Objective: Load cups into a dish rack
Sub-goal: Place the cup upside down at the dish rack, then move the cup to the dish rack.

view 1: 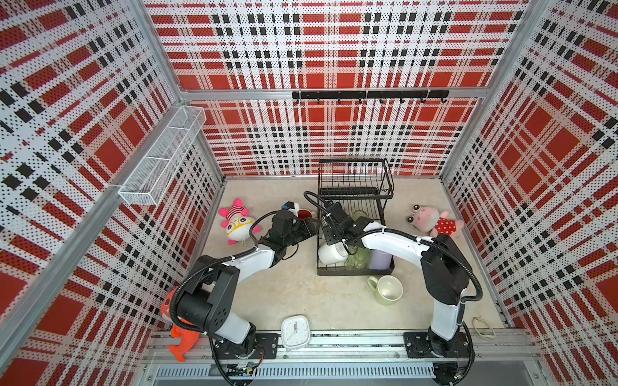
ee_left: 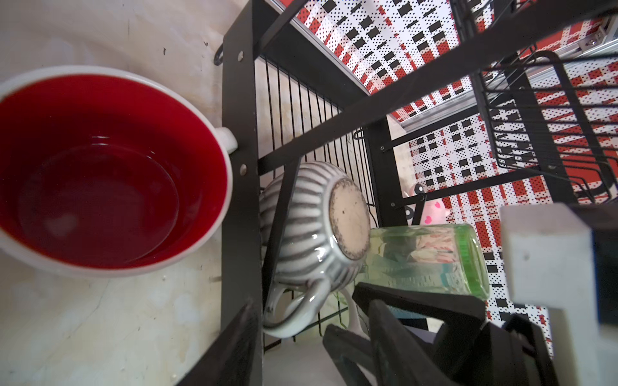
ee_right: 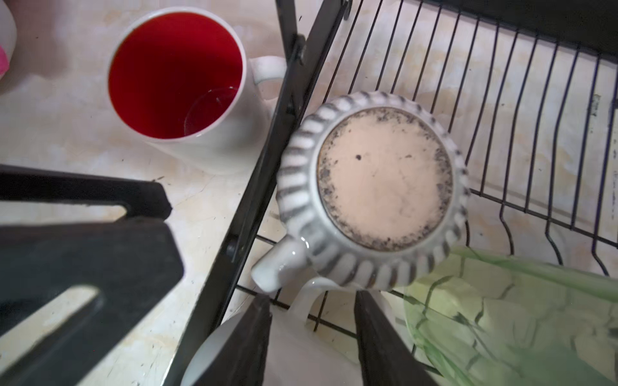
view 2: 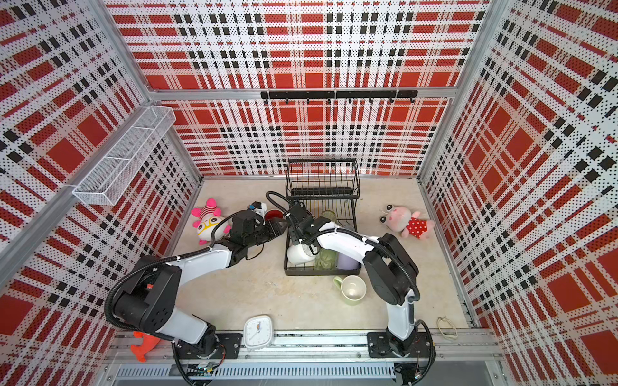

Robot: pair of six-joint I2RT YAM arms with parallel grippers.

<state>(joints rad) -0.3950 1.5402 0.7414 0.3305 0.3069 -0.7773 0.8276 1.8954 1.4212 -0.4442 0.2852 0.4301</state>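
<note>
Right wrist view: ribbed mug upside down in the lower tier of the dish rack

Mouth-down on the bottom wires, the ribbed mug sits tucked against a corner post, its unglazed base facing up and its handle pointing toward the right gripper. That gripper's jaws stand apart just short of the handle, clamped on nothing. A clear green glass stands upside down just beside the mug. Toward the rack's front, in both top views, a plain white mug lies tipped over next to a textured green glass and a lavender tumbler. Outside the rack, the red-inside mug stands upright on the table, handle toward the post. The left gripper hovers near it, jaws apart and empty. A pale-green mug stands upright on the table near the rack's front edge
</note>
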